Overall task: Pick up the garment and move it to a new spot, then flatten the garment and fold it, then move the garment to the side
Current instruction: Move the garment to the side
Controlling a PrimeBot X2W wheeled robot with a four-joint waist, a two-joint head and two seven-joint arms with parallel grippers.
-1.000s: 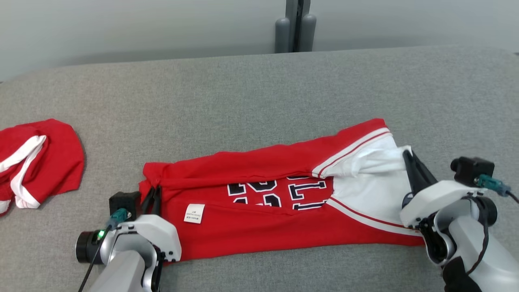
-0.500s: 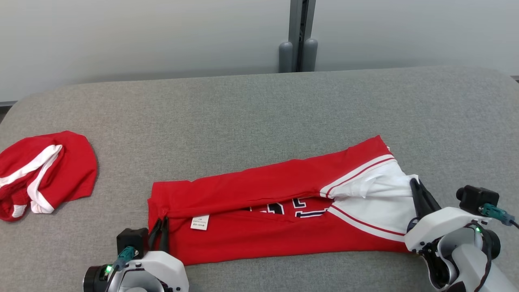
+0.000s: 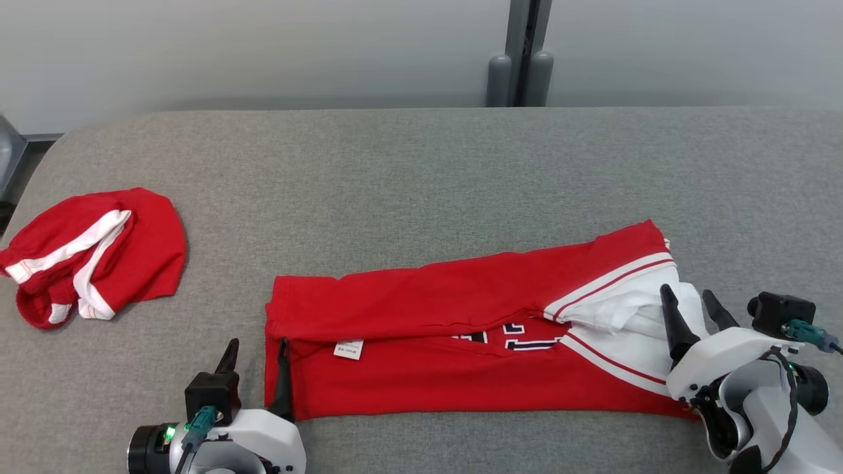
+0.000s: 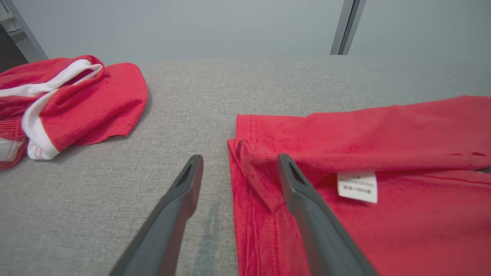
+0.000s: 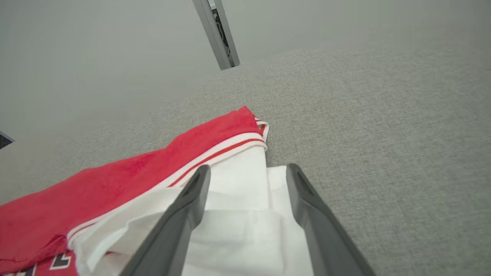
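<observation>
Red jersey lies folded into a long band on the near half of the grey bench, long axis left to right, one end at each tool. Left tool, jaws spread and holding nothing, straddles the hem edge; right tool, likewise spread and empty, sits over the white end. Neither arm is nearer; next fold likely runs end over end along that axis.
</observation>
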